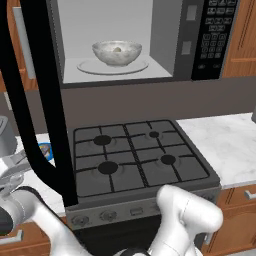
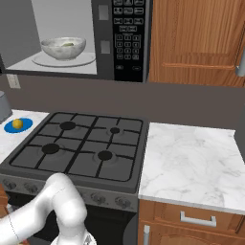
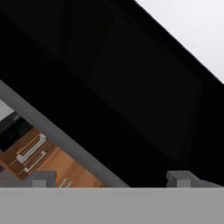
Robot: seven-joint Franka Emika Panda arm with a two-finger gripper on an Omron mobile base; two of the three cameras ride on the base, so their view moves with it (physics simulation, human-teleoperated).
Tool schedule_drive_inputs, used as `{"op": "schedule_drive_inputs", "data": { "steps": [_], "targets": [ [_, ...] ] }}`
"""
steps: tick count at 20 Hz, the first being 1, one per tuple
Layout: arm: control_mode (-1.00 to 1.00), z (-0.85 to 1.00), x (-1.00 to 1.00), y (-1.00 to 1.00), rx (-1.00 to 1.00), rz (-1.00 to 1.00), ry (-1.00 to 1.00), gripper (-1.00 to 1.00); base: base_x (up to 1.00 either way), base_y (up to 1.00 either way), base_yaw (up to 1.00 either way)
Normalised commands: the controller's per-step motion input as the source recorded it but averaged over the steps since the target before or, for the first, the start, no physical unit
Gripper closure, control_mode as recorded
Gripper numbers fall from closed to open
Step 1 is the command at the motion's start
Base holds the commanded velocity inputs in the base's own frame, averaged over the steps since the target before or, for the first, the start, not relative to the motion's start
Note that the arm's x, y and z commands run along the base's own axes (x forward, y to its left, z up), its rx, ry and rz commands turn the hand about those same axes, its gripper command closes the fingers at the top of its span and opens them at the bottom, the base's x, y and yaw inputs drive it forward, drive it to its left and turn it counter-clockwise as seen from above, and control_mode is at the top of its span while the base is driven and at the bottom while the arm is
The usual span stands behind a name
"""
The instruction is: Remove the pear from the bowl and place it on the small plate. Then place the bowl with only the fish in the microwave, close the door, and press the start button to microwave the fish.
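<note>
The microwave [image 1: 120,40] stands open above the stove. The pale bowl [image 1: 117,53] sits on its glass turntable [image 1: 90,68], and a bit of the fish [image 1: 117,49] peeks over the rim. The glossy black door [image 1: 52,100] swings out at the left, seen nearly edge-on. In the hand view my gripper [image 3: 111,179] is open, its fingertips [image 3: 41,178] wide apart with nothing between them, close up to the dark door [image 3: 109,87]. The yellow pear [image 2: 17,124] rests on the small blue plate [image 2: 24,127] on the counter left of the stove.
The keypad panel [image 2: 127,33] is on the microwave's right side. A black gas stove [image 1: 140,160] lies below, with marble counter [image 2: 191,162] to its right. A grey toaster [image 1: 5,137] stands at far left. Wooden cabinets [image 2: 191,38] flank the microwave.
</note>
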Motion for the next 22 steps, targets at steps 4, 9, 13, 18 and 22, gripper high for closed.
{"op": "schedule_drive_inputs", "data": {
  "steps": [4,9,13,18,22],
  "targets": [
    [-1.00,0.33,-0.63,-1.00,0.07,-0.08,-0.07,-1.00,0.00,0.00,0.00],
    [-1.00,0.52,-0.65,-1.00,0.07,-0.03,-0.11,-1.00,0.00,0.00,0.00],
    [-1.00,0.62,-0.71,-0.90,0.07,0.00,-0.10,-1.00,0.00,0.00,0.00],
    [-1.00,0.69,-0.70,-0.79,0.08,0.03,-0.06,-1.00,0.00,0.00,0.00],
    [-1.00,0.60,-0.66,-0.99,0.09,0.10,-0.03,-1.00,0.00,0.00,0.00]
  ]
}}
